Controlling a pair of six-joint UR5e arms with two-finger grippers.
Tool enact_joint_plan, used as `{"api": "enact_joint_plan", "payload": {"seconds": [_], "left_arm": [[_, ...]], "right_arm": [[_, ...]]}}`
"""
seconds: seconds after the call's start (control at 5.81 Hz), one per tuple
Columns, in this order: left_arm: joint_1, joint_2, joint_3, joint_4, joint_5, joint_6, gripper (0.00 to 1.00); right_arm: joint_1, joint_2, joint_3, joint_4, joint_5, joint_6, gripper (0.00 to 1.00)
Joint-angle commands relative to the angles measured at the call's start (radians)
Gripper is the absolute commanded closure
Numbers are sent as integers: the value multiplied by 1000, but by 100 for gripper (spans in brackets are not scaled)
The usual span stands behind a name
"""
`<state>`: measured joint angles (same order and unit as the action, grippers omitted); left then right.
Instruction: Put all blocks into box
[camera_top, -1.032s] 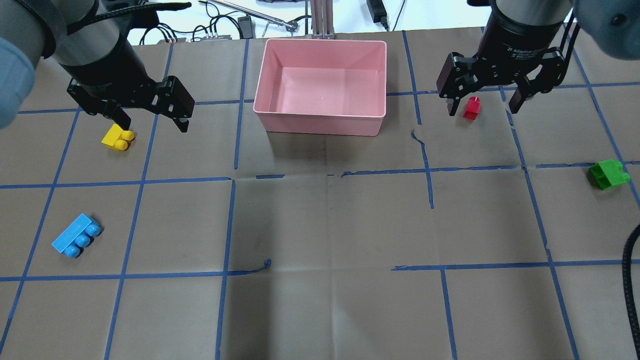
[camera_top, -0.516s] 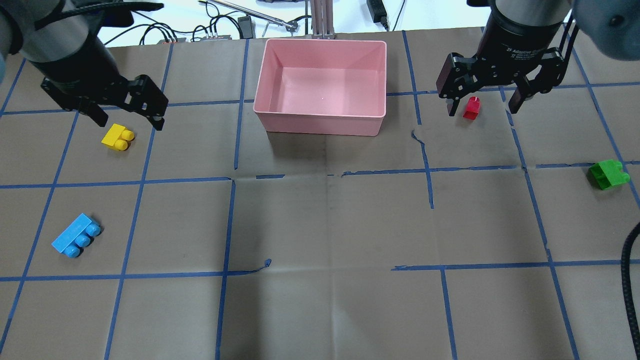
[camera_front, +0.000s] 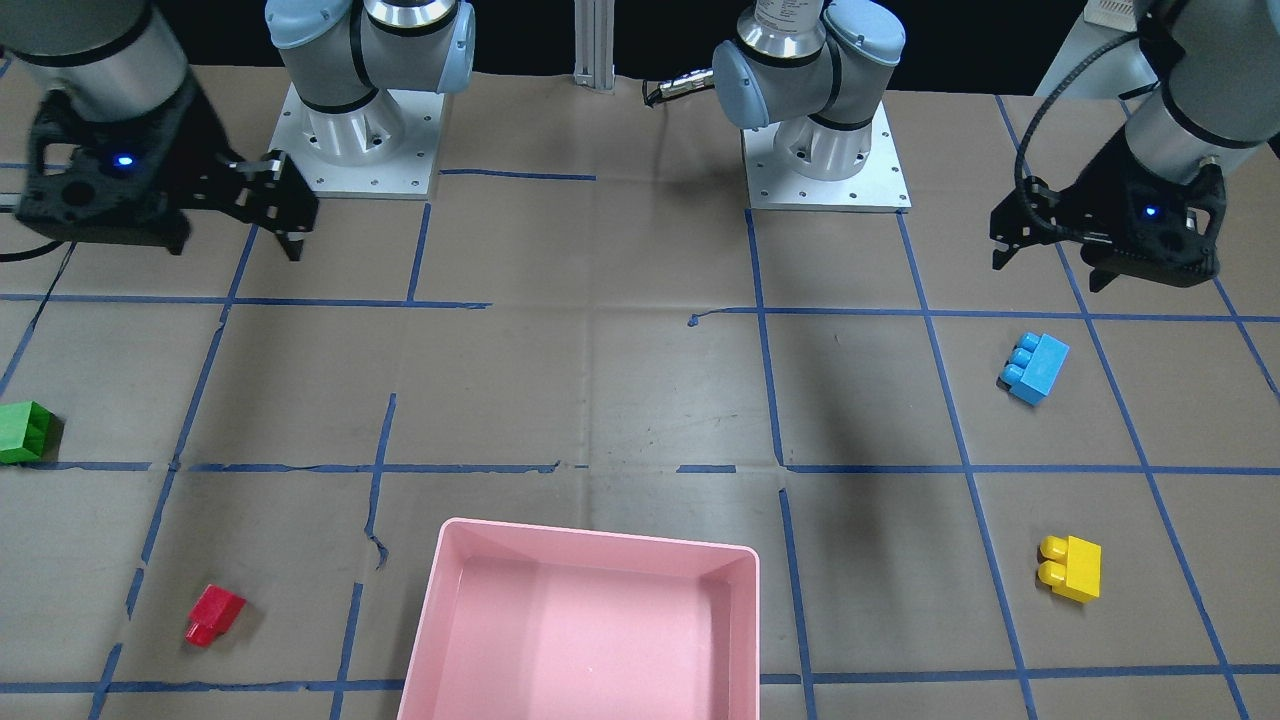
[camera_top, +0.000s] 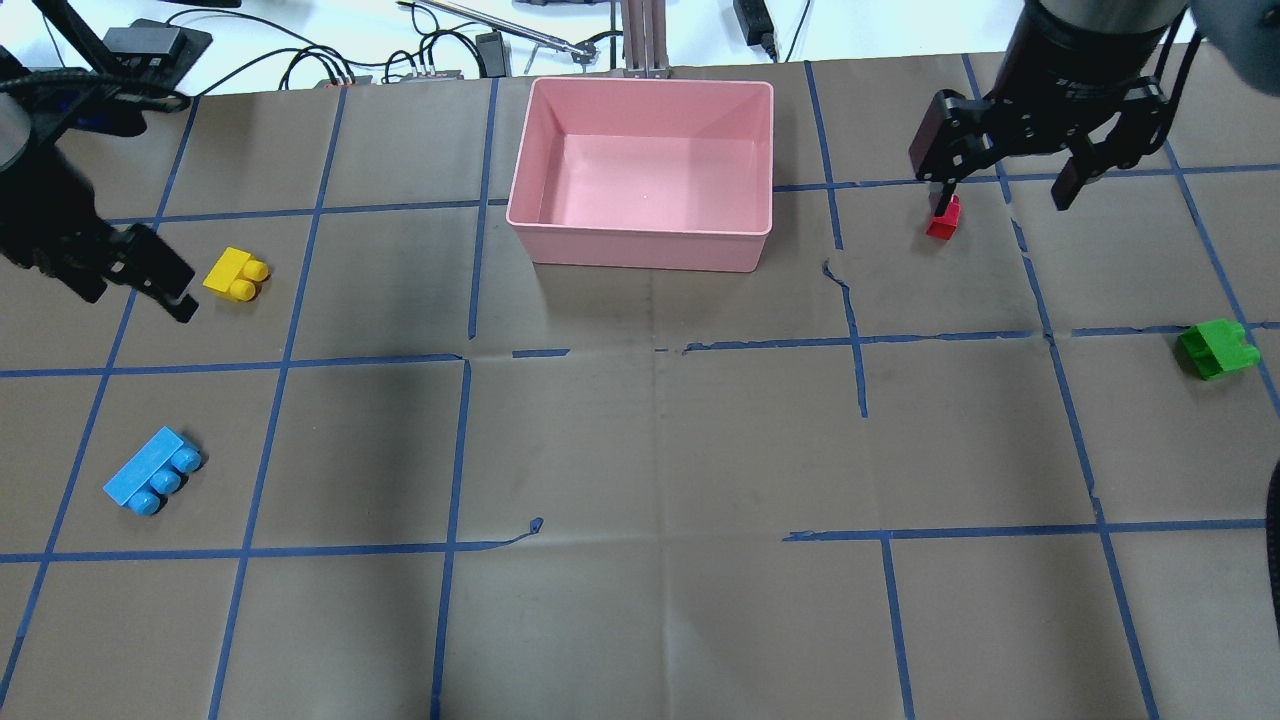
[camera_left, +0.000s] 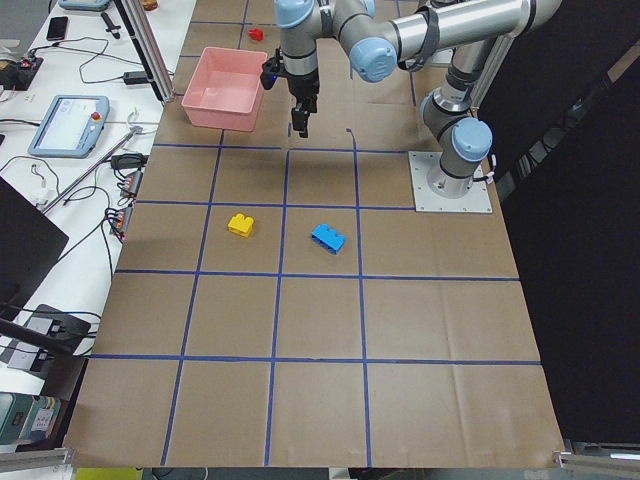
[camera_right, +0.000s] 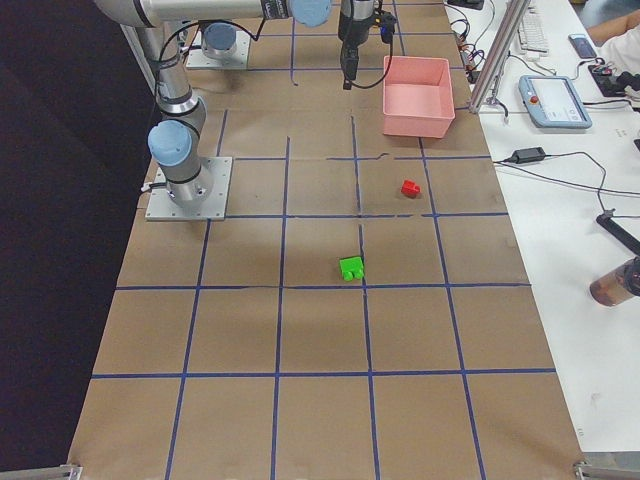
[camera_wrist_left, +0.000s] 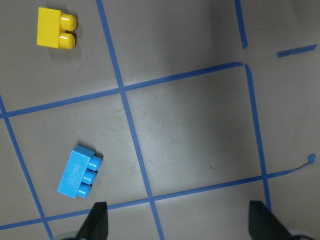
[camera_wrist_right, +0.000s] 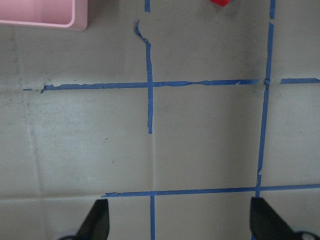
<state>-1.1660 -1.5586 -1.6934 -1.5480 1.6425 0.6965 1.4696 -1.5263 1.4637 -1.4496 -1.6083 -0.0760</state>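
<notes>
The pink box (camera_top: 640, 252) stands at the far middle of the table, with no block in it (camera_front: 580, 640). The yellow block (camera_top: 235, 275) and the light blue block (camera_top: 152, 471) lie on the left. The red block (camera_top: 943, 220) and the green block (camera_top: 1217, 349) lie on the right. My left gripper (camera_top: 115, 280) is open and empty, raised left of the yellow block. Its wrist view shows the yellow block (camera_wrist_left: 55, 34) and the blue block (camera_wrist_left: 80, 172) far below. My right gripper (camera_top: 1003, 195) is open and empty, raised beside the red block (camera_wrist_right: 220, 2).
Brown paper with a blue tape grid (camera_top: 860, 345) covers the table. Cables and gear (camera_top: 440, 60) lie beyond the far edge behind the box. The two arm bases (camera_front: 825, 150) stand at the robot's side of the table.
My left gripper has moved left, off the yellow block. My right gripper has shifted right and away from the red block. No block has moved.
</notes>
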Motion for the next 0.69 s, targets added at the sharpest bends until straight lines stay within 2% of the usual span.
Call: {"api": "enact_joint_plan", "payload": {"seconds": [0.0,0.17,0.34,0.52], "left_arm": [[145,-52,-128,189,11,273,1],[204,-79,-200,338,11,410,1],[227,-131,-257,477,11,469,1],[255,-177,-285,532,10,553,1]], "right_arm": [[-232,5,1,0,1,-226,0],[-340,14,6,-9,-1,-427,0],[-427,52,9,-72,-56,-550,0],[-502,95,10,-148,-82,-690,0]]}}
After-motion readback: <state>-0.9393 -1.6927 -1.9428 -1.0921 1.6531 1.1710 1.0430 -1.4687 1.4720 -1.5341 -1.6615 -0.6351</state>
